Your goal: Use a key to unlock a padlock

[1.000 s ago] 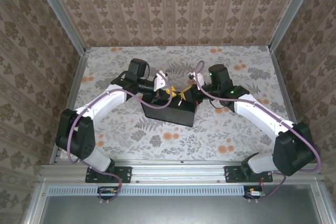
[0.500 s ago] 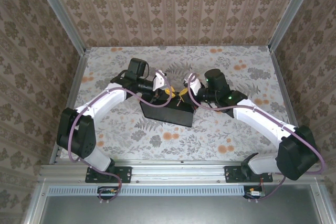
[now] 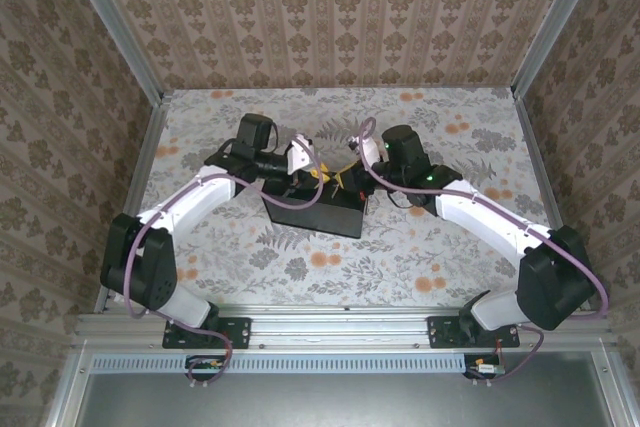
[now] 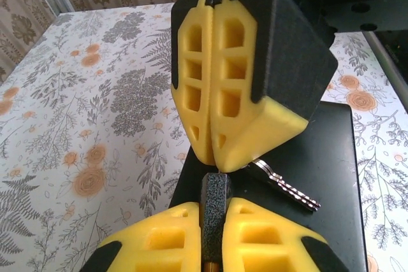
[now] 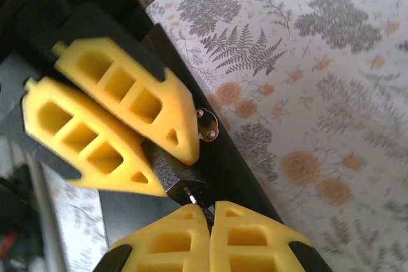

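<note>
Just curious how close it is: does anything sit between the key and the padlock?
Nothing visible. The key pokes from the right gripper's shut fingertips, right beside the padlock pinched in the left gripper.

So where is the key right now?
In the left wrist view, the key pokes out beneath the right gripper's shut fingertips, over the black box, beside the padlock.

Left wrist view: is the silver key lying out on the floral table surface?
No, the key juts out beside the tip of the right tool, against the black box rather than the floral table.
</note>
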Robot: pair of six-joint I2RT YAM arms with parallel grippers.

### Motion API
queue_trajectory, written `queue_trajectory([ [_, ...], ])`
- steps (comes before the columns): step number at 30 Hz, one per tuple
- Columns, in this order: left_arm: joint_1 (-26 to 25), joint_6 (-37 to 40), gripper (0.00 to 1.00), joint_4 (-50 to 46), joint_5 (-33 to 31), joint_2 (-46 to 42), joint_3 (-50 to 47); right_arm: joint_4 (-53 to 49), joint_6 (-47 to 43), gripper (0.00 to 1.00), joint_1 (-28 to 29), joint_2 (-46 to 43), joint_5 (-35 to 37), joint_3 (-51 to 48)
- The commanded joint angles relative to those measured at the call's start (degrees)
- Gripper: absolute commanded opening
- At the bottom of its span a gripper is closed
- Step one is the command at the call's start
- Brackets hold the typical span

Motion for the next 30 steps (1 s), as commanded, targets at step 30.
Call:
queue_trajectory([
  [30, -7.24, 1.75, 0.00, 13.23, 15.14, -10.80, -2.76, 33.64, 80.45, 0.00, 8.50, -3.06, -6.17, -15.58],
])
